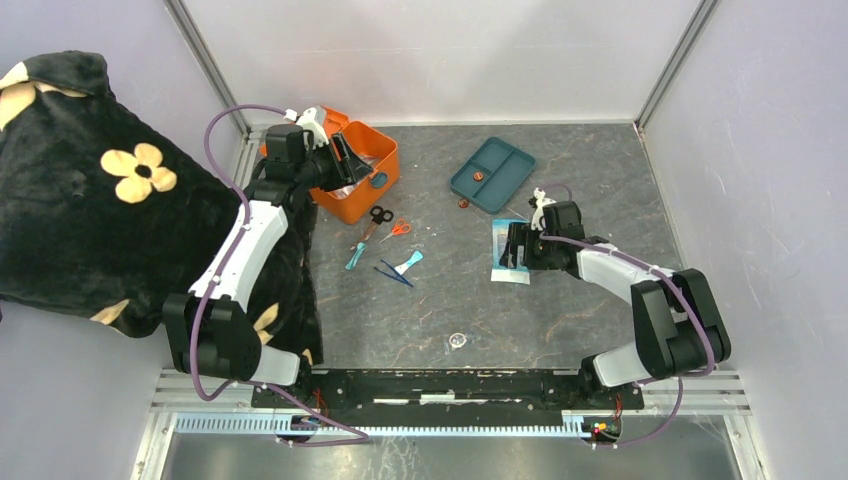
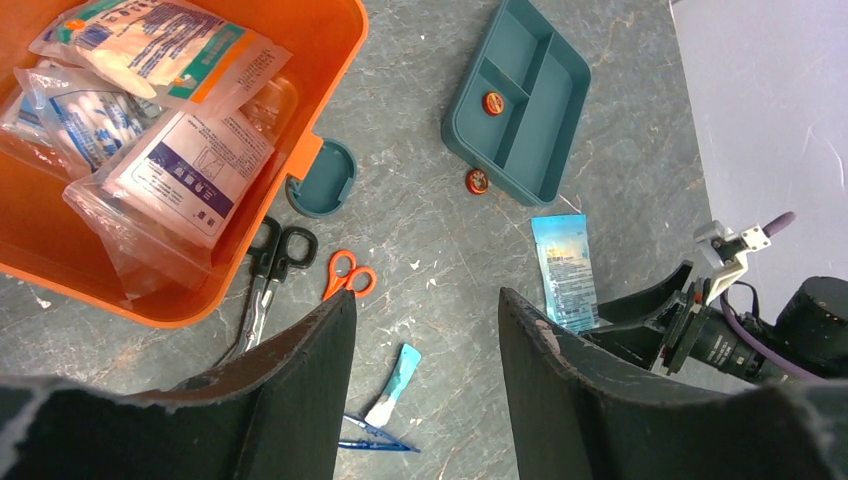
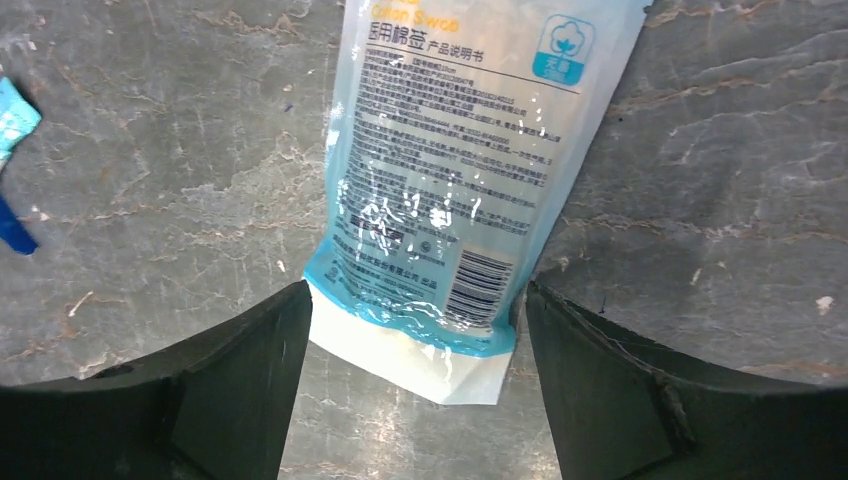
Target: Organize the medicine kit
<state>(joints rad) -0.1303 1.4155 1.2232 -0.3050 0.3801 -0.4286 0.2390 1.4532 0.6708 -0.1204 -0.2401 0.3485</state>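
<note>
The orange medicine kit (image 1: 350,205) stands open at the back left, with several packets inside; it also shows in the left wrist view (image 2: 345,40). My left gripper (image 1: 340,160) hovers over the kit's near side, open and empty (image 2: 427,294). My right gripper (image 1: 515,247) is low on the table, open, with a finger on either side of the near end of a blue-and-white cotton swab packet (image 3: 460,150). The packet lies flat on the table (image 2: 565,270).
A teal compartment tray (image 1: 500,170) sits at the back centre, one small orange-capped item (image 2: 492,101) in it and another (image 2: 477,181) beside it. Black scissors (image 1: 378,218), orange scissors (image 1: 398,230), a teal strip (image 1: 408,263) and blue tweezers (image 1: 393,272) lie mid-table. A black flowered cushion (image 1: 100,180) fills the left.
</note>
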